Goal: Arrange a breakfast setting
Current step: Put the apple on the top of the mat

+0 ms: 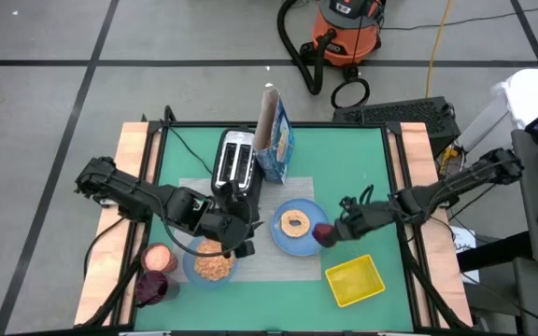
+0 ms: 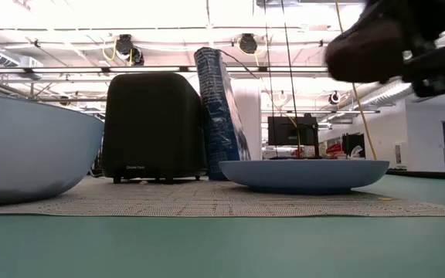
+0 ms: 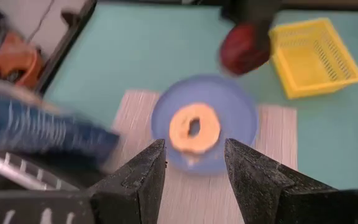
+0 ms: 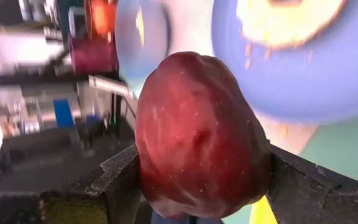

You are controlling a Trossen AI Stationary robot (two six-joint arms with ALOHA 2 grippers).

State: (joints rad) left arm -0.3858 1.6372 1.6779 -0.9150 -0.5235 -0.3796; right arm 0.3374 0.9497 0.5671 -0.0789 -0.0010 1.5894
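A light-blue plate (image 1: 297, 227) with a browned bagel (image 1: 294, 222) on it lies on the grey mat (image 1: 260, 266). A light-blue bowl (image 1: 213, 264) of cereal sits on the mat's left part. The blue cereal box (image 1: 276, 140) stands upright behind the mat. My right gripper (image 1: 336, 231) is shut on the dark red fruit (image 1: 323, 233) at the plate's right rim. My left gripper (image 1: 239, 235) is open and empty between bowl and plate; in its wrist view (image 3: 194, 168) it looks at the plate (image 3: 232, 109) and bagel (image 3: 194, 129). I see no spoon. My right gripper pinches the dark red fruit (image 4: 197, 137) between its two fingers (image 4: 117, 183), one on each opposite side of it. The fingers come from the table's right, about level. The fruit (image 2: 365, 46) is lifted clear, above the height of the plate's rim (image 2: 307, 174).
The black-and-silver toaster (image 1: 234, 163) stands at the mat's far edge, next to the cereal box. A yellow tray (image 1: 355, 280) lies near the front right. An orange cup (image 1: 157, 257) and a dark red cup (image 1: 152, 287) stand at the front left.
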